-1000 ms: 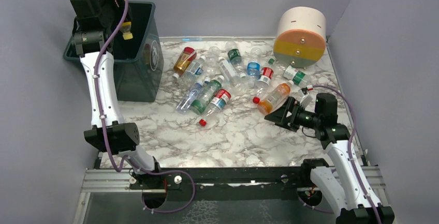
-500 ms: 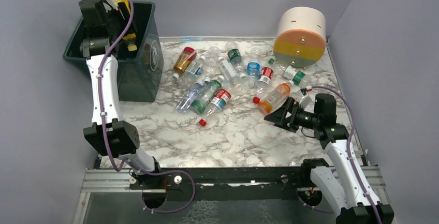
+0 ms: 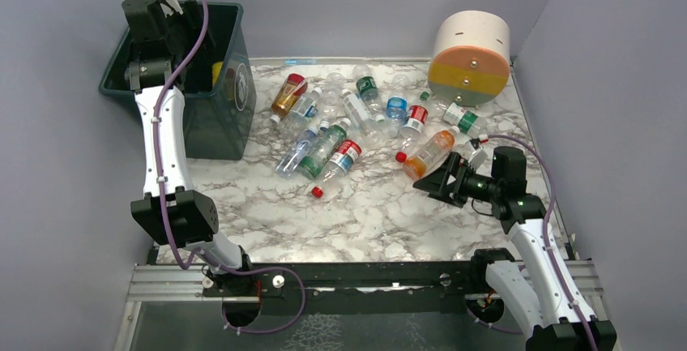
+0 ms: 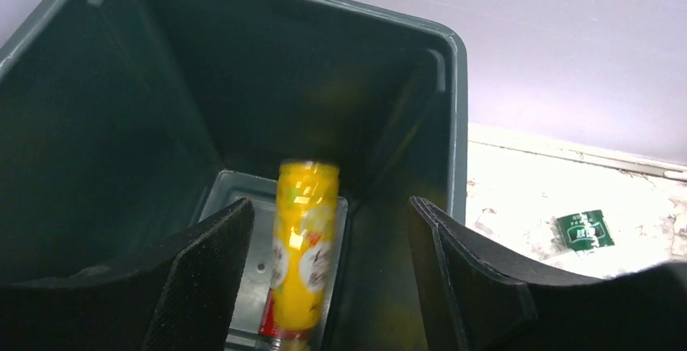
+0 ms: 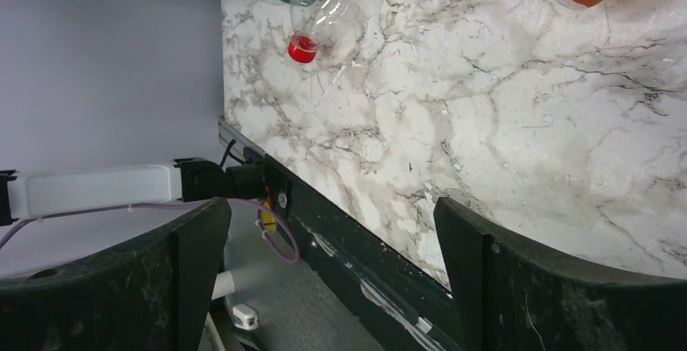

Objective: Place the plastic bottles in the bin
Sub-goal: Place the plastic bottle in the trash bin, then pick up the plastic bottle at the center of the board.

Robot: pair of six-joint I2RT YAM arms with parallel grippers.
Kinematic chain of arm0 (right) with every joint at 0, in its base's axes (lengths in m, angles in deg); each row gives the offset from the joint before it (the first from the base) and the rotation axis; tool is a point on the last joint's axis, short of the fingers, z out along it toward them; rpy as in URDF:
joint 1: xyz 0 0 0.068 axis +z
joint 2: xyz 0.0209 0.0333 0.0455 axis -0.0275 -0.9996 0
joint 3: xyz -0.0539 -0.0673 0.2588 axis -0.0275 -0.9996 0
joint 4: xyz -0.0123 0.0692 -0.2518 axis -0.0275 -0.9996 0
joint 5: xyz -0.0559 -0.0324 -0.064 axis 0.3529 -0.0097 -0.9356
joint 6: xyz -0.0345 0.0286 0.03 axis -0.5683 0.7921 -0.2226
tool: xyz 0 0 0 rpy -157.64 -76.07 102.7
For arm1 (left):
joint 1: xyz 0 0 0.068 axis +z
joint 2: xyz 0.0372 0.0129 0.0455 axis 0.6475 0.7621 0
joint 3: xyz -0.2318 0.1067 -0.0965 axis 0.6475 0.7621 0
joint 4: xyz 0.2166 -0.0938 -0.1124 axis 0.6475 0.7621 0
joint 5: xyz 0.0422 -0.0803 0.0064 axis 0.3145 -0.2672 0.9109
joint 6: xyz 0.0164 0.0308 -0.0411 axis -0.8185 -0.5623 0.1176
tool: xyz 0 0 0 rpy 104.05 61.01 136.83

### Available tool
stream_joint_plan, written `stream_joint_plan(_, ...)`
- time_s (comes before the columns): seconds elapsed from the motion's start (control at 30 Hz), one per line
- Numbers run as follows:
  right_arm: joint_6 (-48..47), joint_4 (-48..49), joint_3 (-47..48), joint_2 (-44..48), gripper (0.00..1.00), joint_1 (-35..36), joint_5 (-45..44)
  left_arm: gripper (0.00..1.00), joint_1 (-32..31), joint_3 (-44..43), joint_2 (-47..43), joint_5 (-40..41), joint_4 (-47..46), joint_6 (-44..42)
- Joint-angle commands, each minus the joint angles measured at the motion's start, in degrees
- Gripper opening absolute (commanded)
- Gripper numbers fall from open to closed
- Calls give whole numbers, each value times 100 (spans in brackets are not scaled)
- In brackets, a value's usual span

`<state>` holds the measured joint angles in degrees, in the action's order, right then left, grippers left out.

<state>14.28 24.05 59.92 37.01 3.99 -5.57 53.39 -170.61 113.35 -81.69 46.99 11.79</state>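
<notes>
The dark green bin stands at the table's back left corner. My left gripper hangs over its opening, jaws open and apart from a yellow bottle. That bottle is blurred, loose inside the bin, between the fingers in the left wrist view; a sliver of yellow bottle shows from above. Several plastic bottles lie scattered mid-table. My right gripper is open and empty, just near of an orange bottle. A clear red-capped bottle shows in its wrist view.
A big cream, orange and yellow cylinder lies at the back right. A clear bottle with a green label lies on the marble beside the bin. The black front rail borders the table's near edge, and grey walls close in on three sides.
My left gripper came down over the bin, then opened; the yellow bottle left its jaws and dropped into the bin. The right arm has stayed put.
</notes>
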Motion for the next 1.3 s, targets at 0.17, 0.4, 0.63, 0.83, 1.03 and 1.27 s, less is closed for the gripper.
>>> stream_joint_plan(0.17, 12, 141, -61, 41, 100, 13, 159, 76, 28, -216, -371, -612, -45, 363)
stream_joint_plan(0.4, 23, 187, -80, 7, 100, 13, 159, 81, -292, -134, -706, -1752, -88, 843)
stream_joint_plan(0.63, 17, 290, -73, -163, 100, 13, 168, 99, -1291, 112, -973, -2041, -64, 979)
stream_joint_plan(0.83, 13, 324, -109, -248, 100, 14, 189, 99, -2601, 947, -1339, -1520, -58, 911)
stream_joint_plan(1.03, 6, 323, -217, -357, 99, 13, 161, 99, -3682, 2171, -1623, -854, -241, 846)
stream_joint_plan(1.27, -28, 323, -243, -479, 99, 13, 38, 99, -4622, 3401, -1760, -448, -642, 935)
